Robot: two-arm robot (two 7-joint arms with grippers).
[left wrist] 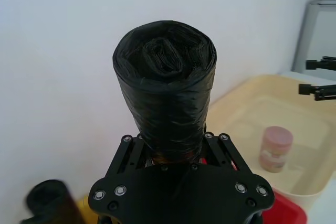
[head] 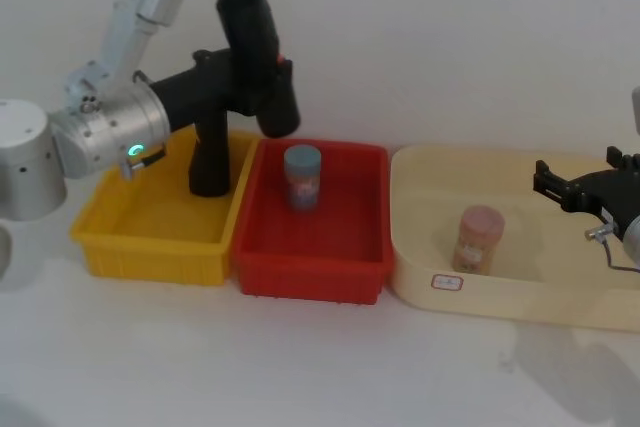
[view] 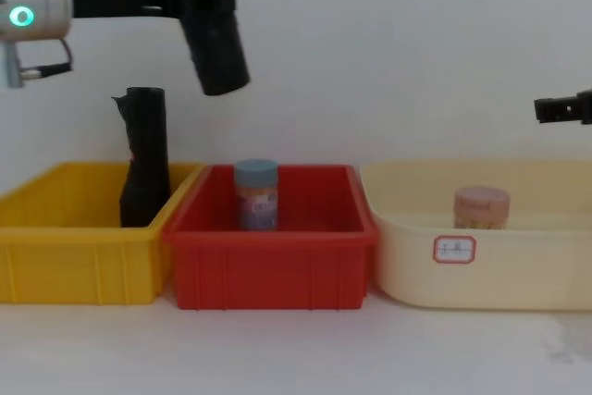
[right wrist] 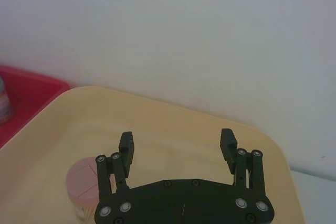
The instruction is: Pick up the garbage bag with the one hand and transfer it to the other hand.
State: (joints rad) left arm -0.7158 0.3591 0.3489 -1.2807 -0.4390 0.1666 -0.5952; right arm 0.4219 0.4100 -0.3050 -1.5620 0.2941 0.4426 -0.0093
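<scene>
White wall (head: 450, 37) behind: left gripper (head: 266, 73) clamps garbage bag (left wrist: 165, 82), seemingly midway.

Three bins (head: 150, 252), two jars (head: 302, 177), one garbage bag (head: 258, 47), one thinner roll (head: 210, 162).

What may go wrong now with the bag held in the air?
The garbage bag hangs tilted in the left claw and might slip. Dropped, it could hit the jar in the red bin. The open right claw is far off, over the cream bin, so the transfer is long.
</scene>
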